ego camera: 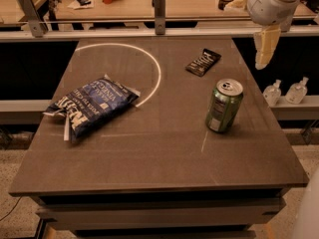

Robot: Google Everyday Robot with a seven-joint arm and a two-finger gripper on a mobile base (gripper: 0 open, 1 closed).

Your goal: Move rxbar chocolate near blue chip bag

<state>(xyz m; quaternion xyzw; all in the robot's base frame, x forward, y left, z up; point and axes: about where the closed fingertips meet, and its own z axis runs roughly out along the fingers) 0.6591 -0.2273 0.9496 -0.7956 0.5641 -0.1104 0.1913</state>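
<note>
Right side: gripper (pixel 264 48) hangs off the counter's (pixel 164 153) far right edge; jaws' spread, wide open. Left of jaws, apart: rxbar chocolate (pixel 203 62), flat. Well left: blue chip bag (pixel 89 106). Below-left: green can (pixel 224 106), upright.

white lettering on blue chip bag (pixel 92 106), 9 o'clock, and rxbar chocolate (pixel 203 62), 1 o'clock: unreadable. tool (pixel 261 61) hangs at 2 o'clock.
</note>
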